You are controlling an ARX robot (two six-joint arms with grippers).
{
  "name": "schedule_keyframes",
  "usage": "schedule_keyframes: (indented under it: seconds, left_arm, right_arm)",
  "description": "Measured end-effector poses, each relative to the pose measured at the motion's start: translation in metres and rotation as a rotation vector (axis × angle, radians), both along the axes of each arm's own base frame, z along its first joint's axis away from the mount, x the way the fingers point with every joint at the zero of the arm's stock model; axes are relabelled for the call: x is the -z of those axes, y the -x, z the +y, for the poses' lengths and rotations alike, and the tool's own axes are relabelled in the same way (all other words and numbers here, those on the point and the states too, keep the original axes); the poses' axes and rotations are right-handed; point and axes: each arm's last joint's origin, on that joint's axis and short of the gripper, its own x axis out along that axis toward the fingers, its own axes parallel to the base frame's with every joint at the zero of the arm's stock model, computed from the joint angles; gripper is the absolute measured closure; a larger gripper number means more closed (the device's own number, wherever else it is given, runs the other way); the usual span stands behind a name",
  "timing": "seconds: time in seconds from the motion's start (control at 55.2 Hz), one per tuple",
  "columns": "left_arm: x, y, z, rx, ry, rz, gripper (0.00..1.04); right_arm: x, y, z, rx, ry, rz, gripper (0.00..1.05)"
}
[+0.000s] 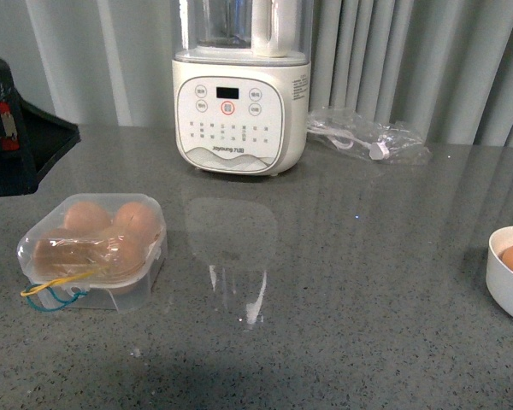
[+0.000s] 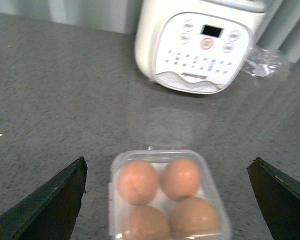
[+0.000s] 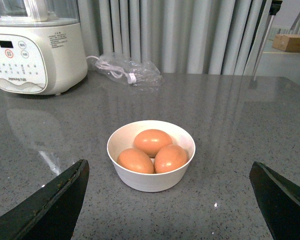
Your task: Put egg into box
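Note:
The box (image 1: 92,249) is a small clear plastic case at the front left of the table, with blue and yellow cords (image 1: 55,292) at its near corner. Brown eggs (image 1: 137,219) fill all its slots. In the left wrist view the box (image 2: 160,154) lies between the fingers (image 2: 60,205) of my open, empty left gripper (image 2: 169,162), which is above it. My right gripper (image 3: 170,164) is open and empty, with its fingers (image 3: 60,205) wide on either side of a white bowl (image 3: 140,182) holding three brown eggs (image 3: 152,141).
A white blender (image 1: 239,94) stands at the back centre. A clear bag with a cable (image 1: 368,137) lies to its right. The white bowl (image 1: 504,286) sits at the right edge of the front view. A black part of my left arm (image 1: 17,137) shows at far left.

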Motion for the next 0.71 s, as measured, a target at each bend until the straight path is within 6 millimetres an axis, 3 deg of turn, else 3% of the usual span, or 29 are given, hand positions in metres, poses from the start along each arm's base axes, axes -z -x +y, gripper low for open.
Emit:
schedule_keyframes:
  seconds: [0.236,0.344,0.526,0.707]
  left_arm:
    - [-0.021,0.033,-0.017,0.037,-0.059,-0.057,0.07]
    - [-0.025,0.053,-0.013,-0.029,-0.069,-0.059,0.07]
    - [-0.041,0.112,-0.007,-0.067,0.007,-0.103,0.07]
    - [-0.047,0.138,0.001,-0.090,0.013,-0.128,0.07]
  right_arm:
    - [0.000,0.000,0.000,0.000,0.000,0.000,0.07]
    - [0.000,0.000,0.000,0.000,0.000,0.000,0.07]
    - [0.000,0.000,0.000,0.000,0.000,0.000,0.07]
    - [0.000,0.000,0.000,0.000,0.000,0.000,0.07]
